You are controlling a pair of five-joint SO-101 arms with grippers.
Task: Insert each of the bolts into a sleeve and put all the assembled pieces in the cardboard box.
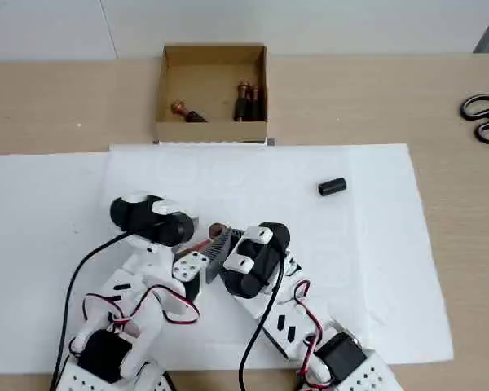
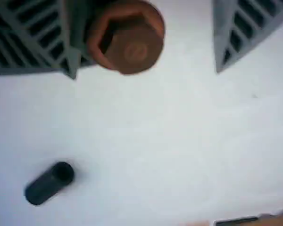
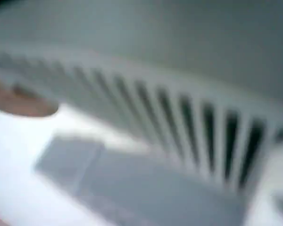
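A copper bolt [image 2: 127,37] lies between the grey ribbed fingers [image 2: 28,37] of my left gripper [image 2: 144,70], close to one finger and with a gap to the other. From above, the bolt [image 1: 214,233] is held up off the white paper where my left gripper [image 1: 204,244] and right gripper [image 1: 226,251] meet. A ribbed grey finger [image 3: 179,117] is close up in the right wrist view, with a copper patch [image 3: 19,101] beside it. A black sleeve [image 1: 332,186] lies loose on the paper farther right, also visible as the sleeve [image 2: 49,182]. The cardboard box [image 1: 212,130] holds assembled pieces [image 1: 248,102].
White paper [image 1: 375,269] covers the table's near half. Scissors [image 1: 485,116] lie at the far right edge. One assembled piece [image 1: 186,112] lies in the box's left part. Both arms' cables [image 1: 261,326] trail toward the near edge.
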